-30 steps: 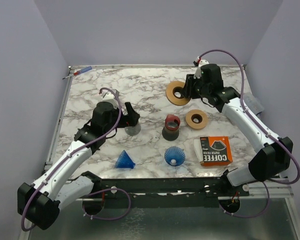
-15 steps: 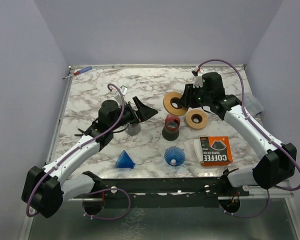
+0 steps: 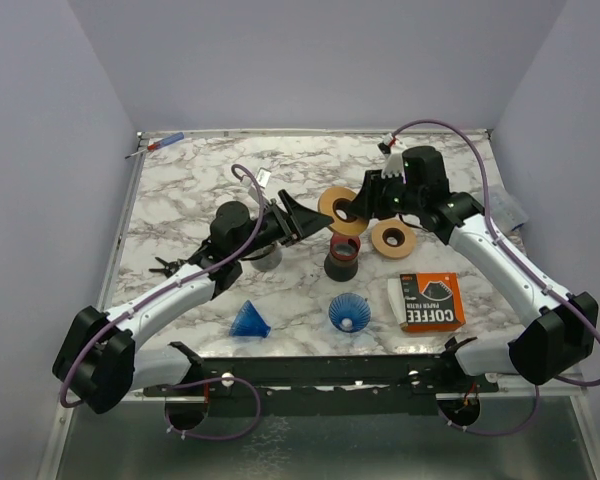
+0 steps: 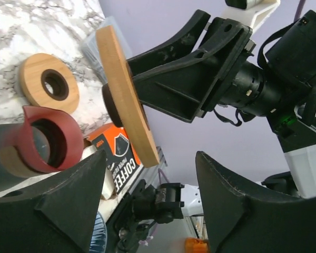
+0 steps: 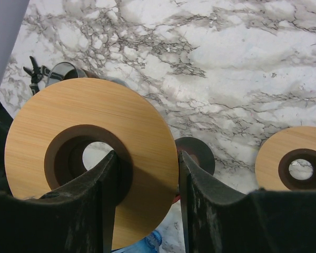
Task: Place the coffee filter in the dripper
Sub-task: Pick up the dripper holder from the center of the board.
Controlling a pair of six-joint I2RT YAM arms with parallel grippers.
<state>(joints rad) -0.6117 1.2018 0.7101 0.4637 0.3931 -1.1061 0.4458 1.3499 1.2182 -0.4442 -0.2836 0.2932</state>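
Centre of the marble table [image 3: 180, 190]: congested. The round wooden disc with a centre hole [image 3: 328, 203] is held raised at 1 o'clock in the jaws of the right gripper [image 5: 146, 161]. The left gripper [image 4: 151, 158] is just beside it, jaws apart. Beneath them stands a dark cylinder with a red collar [image 3: 342, 254], with a second wooden ring [image 3: 392, 238] at its 2 o'clock. Bare marble from 9 to 12 o'clock permits passage.

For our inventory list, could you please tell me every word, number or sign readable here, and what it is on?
"COFFEE": large white letters on the orange box.
"PAPER FILTER": smaller white letters beside it, on the same box.
Finer print on the box is too small to read; no other text is legible.
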